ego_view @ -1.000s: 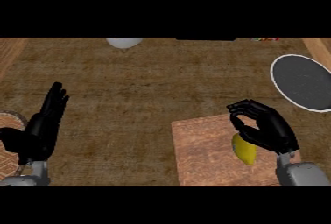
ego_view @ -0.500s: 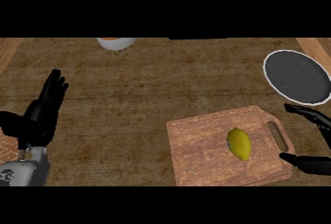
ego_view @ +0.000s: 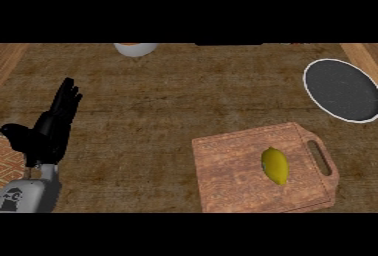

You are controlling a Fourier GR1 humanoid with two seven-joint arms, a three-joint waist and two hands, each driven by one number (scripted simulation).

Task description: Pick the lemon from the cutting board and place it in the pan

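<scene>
A yellow lemon (ego_view: 275, 165) lies on the wooden cutting board (ego_view: 236, 180) at the lower right, close to the board's handle slot. The dark pan (ego_view: 343, 90) with a pale rim sits at the right edge, up and to the right of the board. My left hand (ego_view: 48, 132) rests open at the left edge with its fingers pointing up, far from the lemon. My right hand shows nowhere in the head view. Nothing touches the lemon.
A white bowl (ego_view: 136, 48) is cut off by the upper edge of the head view. A reddish-brown patterned object (ego_view: 9, 162) peeks in at the left edge beside my left forearm. Brown counter lies between the board and the left hand.
My right hand, which hovered over the lemon a second ago, drew back to the right and has left the view. The lemon stays on the board. The view shifted slightly.
</scene>
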